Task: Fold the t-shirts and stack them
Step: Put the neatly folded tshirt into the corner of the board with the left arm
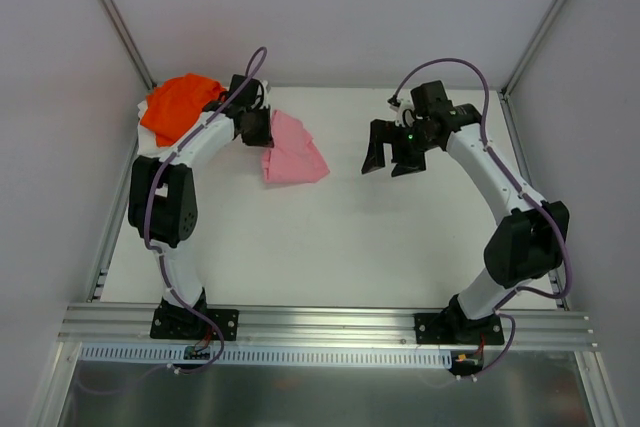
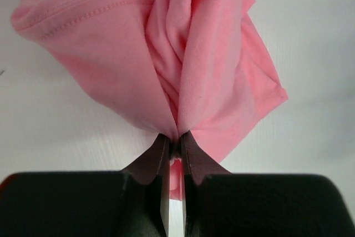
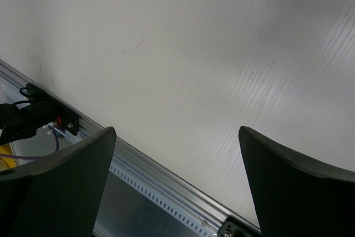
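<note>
The light pink t-shirt (image 1: 292, 152) lies bunched on the white table at centre left. My left gripper (image 1: 256, 129) is shut on its edge; in the left wrist view the pink t-shirt (image 2: 183, 54) hangs bunched from my pinched gripper (image 2: 176, 141). The bright orange t-shirt (image 1: 178, 107) lies crumpled at the far left corner, behind the left arm. My right gripper (image 1: 393, 159) is open and empty above the table's centre right, apart from both shirts. In the right wrist view my right gripper (image 3: 177, 137) is wide open over bare table.
A white table (image 1: 330, 237) is bounded by a metal rail (image 1: 330, 322) at the near edge and frame posts at the back corners. The rail also shows in the right wrist view (image 3: 161, 181).
</note>
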Action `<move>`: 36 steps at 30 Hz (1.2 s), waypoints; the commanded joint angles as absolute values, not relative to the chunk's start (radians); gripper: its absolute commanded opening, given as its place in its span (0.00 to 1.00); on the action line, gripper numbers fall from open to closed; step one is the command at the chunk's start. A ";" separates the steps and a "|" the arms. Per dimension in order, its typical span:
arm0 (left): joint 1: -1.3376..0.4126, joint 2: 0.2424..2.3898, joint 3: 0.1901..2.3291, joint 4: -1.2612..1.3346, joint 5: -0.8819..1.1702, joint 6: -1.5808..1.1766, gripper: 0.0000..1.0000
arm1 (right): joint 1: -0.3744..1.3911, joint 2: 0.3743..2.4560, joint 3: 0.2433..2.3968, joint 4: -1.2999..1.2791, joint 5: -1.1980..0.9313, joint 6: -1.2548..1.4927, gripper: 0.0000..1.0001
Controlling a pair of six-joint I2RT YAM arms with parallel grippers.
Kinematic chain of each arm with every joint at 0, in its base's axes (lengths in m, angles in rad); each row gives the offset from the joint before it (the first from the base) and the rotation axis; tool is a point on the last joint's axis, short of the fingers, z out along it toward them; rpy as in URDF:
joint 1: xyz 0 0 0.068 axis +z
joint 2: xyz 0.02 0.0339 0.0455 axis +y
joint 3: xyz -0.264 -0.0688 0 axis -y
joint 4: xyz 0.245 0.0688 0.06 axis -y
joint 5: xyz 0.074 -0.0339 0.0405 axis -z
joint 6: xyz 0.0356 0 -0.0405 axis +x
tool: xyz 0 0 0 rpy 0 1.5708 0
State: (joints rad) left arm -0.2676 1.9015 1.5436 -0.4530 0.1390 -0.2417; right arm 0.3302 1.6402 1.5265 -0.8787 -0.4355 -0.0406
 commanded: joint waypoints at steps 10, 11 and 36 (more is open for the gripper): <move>-0.226 1.873 1.707 -0.591 0.006 -0.089 0.00 | 0.313 1.539 1.488 -0.853 -0.463 -0.035 0.99; -0.219 1.876 1.716 -0.603 0.008 -0.078 0.00 | 0.311 1.536 1.485 -0.851 -0.463 -0.034 0.99; -0.071 1.904 1.816 -0.635 -0.025 0.029 0.00 | 0.295 1.499 1.439 -0.851 -0.465 -0.040 0.99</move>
